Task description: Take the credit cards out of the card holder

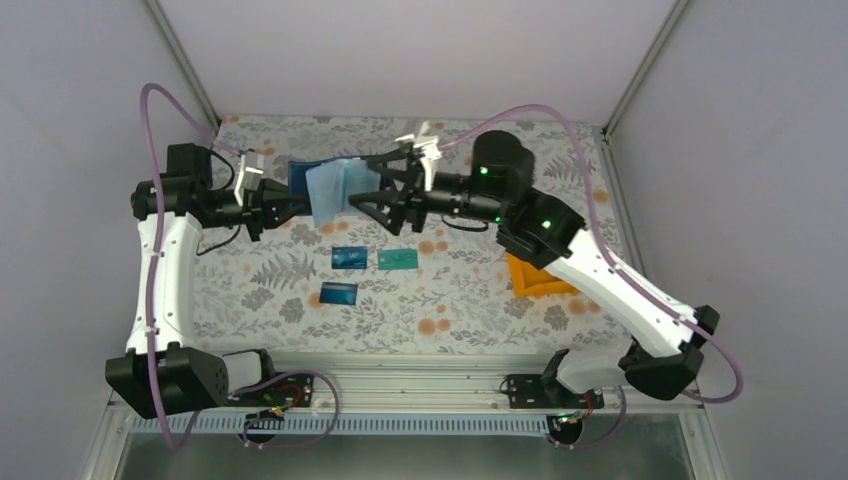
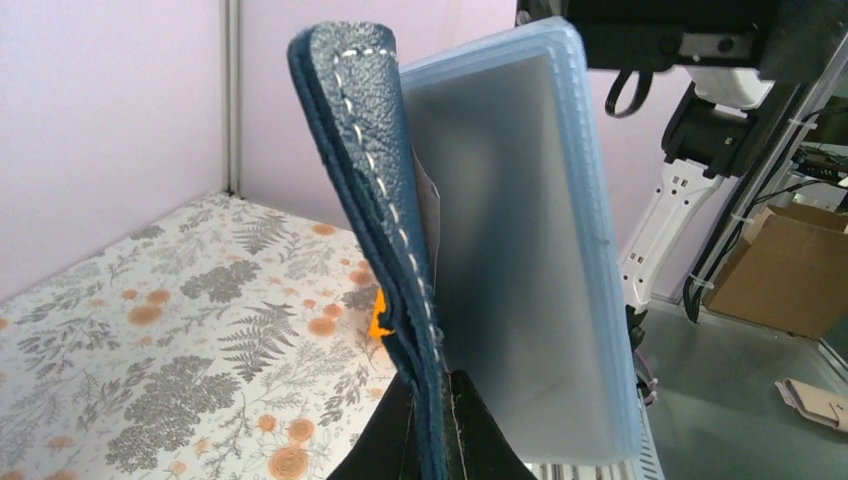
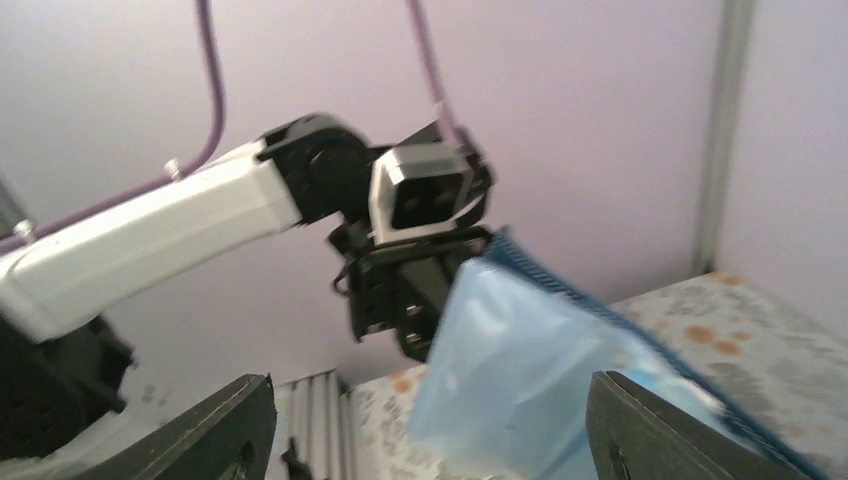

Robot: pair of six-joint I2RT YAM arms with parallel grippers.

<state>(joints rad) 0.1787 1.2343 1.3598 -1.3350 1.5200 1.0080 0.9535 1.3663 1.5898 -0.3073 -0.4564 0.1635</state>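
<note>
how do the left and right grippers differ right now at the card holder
The left gripper is shut, pinching the card holder by its navy stitched cover; the right gripper is open and grips nothing. The left gripper clamps one edge; the right gripper's fingers stand wide apart on either side of the light blue sleeves. Shared: both are raised off the table, facing each other across the holder.

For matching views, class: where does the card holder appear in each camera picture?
Top external: card holder in the upper area, left of centre.
Left wrist: card holder upright, filling the centre.
Right wrist: card holder at lower right.
Shared landmark: the floral table cover.
</note>
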